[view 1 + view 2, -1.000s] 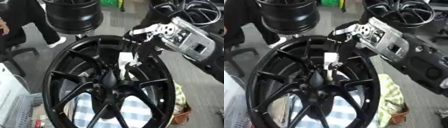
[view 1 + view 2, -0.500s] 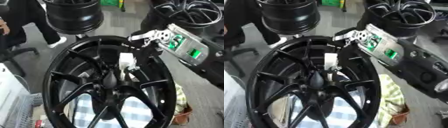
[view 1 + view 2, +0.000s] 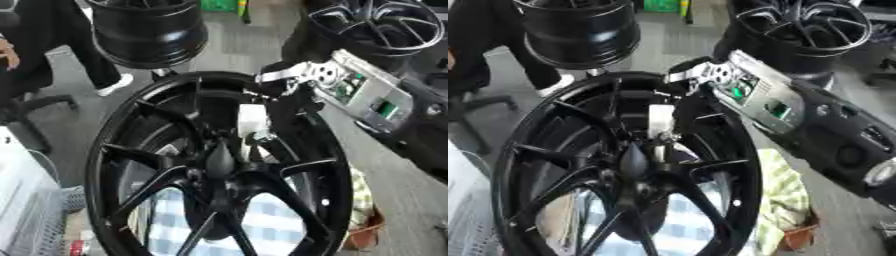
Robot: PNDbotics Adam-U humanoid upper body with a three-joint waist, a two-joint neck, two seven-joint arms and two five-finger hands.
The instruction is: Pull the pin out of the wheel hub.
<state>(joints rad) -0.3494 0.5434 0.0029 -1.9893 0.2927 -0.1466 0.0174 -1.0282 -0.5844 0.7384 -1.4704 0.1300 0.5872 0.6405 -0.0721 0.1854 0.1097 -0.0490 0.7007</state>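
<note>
Large glossy black multi-spoke alloy wheel hub [image 3: 210, 165] filling centre and lower frame, tilted face-up; lower rim cut off by bottom edge. Pale whitish block-shaped pin [image 3: 252, 120] seated just above hub centre, between two upper spokes, upper end toward rim. Right hand [image 3: 284, 87], black with silver joints, reaching in from upper right over top rim; dark fingers directly beside pin's upper end; whether curled on it or apart cannot be told, black on black. Silver forearm panel with green board [image 3: 754, 97] running back along right rim, crowding that side. Left hand not seen. Left half of wheel unobstructed; narrow grey floor strip between left rim and white crate [image 3: 26, 210] at lower left. Two more black wheels [image 3: 149, 30] standing beyond upper edge, near top rim. Blue-white checked cloth [image 3: 262, 225] visible through lower spokes; yellowish rag [image 3: 785, 200] beside right rim.
</note>
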